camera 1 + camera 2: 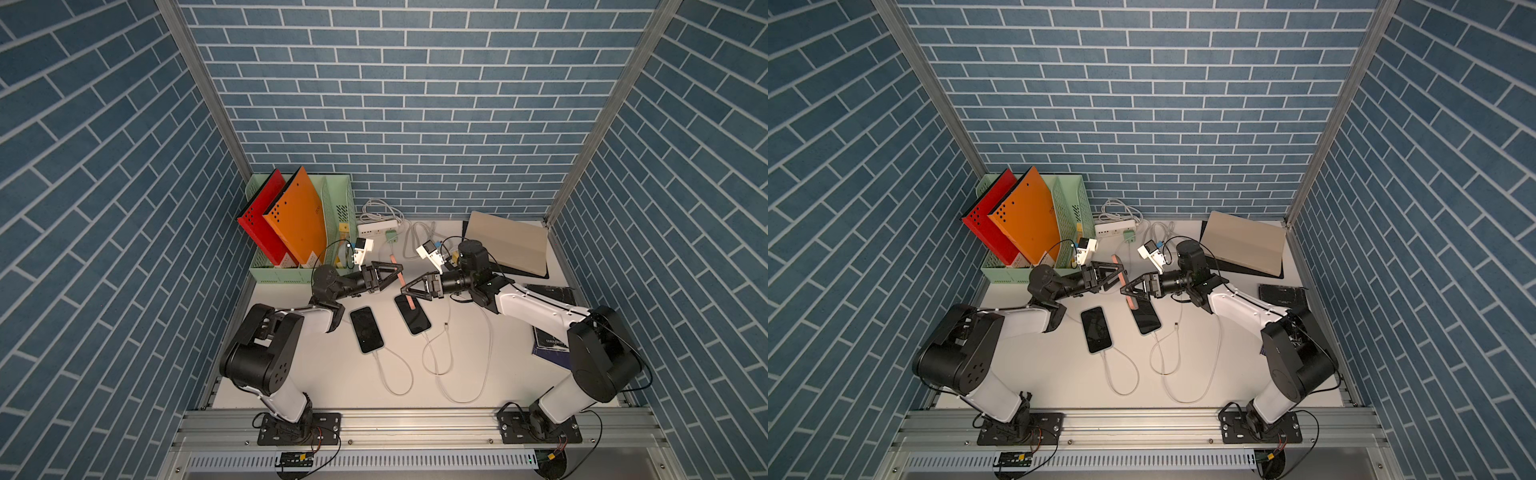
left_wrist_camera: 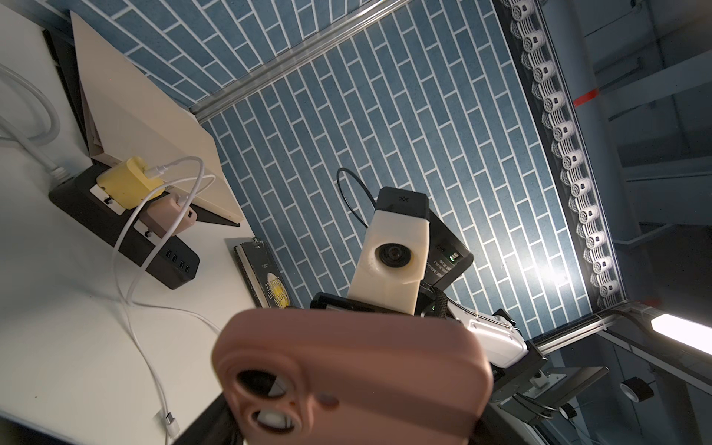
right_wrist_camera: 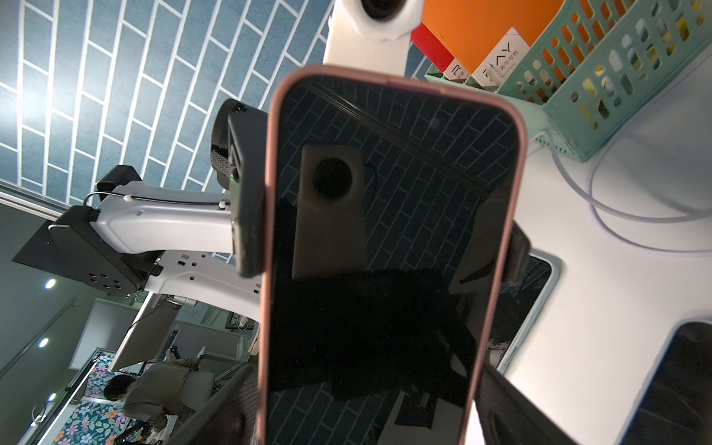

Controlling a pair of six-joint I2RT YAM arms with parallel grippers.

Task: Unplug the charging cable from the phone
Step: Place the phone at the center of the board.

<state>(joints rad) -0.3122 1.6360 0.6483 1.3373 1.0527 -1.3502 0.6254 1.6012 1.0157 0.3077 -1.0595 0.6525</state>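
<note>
The pink phone [image 3: 385, 231] was held up in the air, in the middle of both top views, where only its thin edge was seen. No cable was seen in it, and a loose plug [image 1: 446, 324] was seen on the table [image 1: 316, 374], to its lower right. So the pulling-out looked done, and putting the phone down looked like the step in hand. For that, a bare spot would be needed, away from the dark phone [image 1: 413, 320] under it.

The pink phone was stood on one long side. Its long way was laid from upper left to lower right in the top views. Its camera end was pointed to the upper left, and its glass was turned to the right of the frame.

It was squeezed across its short way by the left gripper [image 1: 388, 272]. The right gripper [image 1: 406, 288] was spread wide around its lower end; whether it was touched there could not be told.
</note>
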